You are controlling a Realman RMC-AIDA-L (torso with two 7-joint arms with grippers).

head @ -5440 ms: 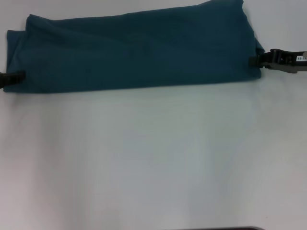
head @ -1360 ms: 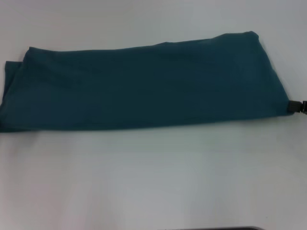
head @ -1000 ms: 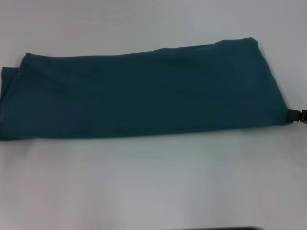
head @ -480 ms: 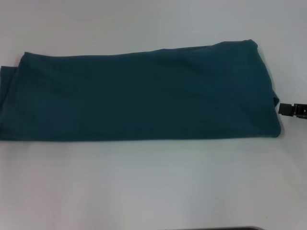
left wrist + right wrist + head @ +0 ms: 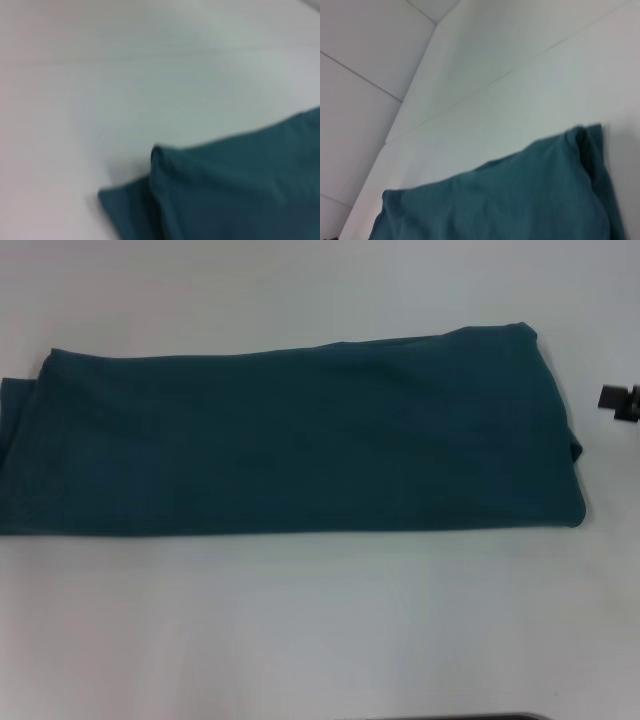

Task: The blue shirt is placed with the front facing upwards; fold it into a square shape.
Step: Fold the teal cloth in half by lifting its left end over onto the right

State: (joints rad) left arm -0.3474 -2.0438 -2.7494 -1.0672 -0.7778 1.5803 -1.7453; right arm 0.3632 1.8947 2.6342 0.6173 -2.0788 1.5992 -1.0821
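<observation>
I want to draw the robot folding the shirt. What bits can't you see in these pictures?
- Right pincer: head view, only a dark tip at the picture's edge; open or shut is unclear.
- Left pincer: in no view.
- Blue shirt: folded into a long band on the white table; its print is folded out of sight, and its left end is cut off by the picture's edge.

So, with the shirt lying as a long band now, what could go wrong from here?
1. The blue shirt is a long band, not a square; a crosswise fold could land skewed, since its far edge slants.
2. At its left end a lower layer sticks out; folding over it may leave uneven edges.
3. The right tool sits apart from the cloth, so a regrasp could catch only one layer.
</observation>
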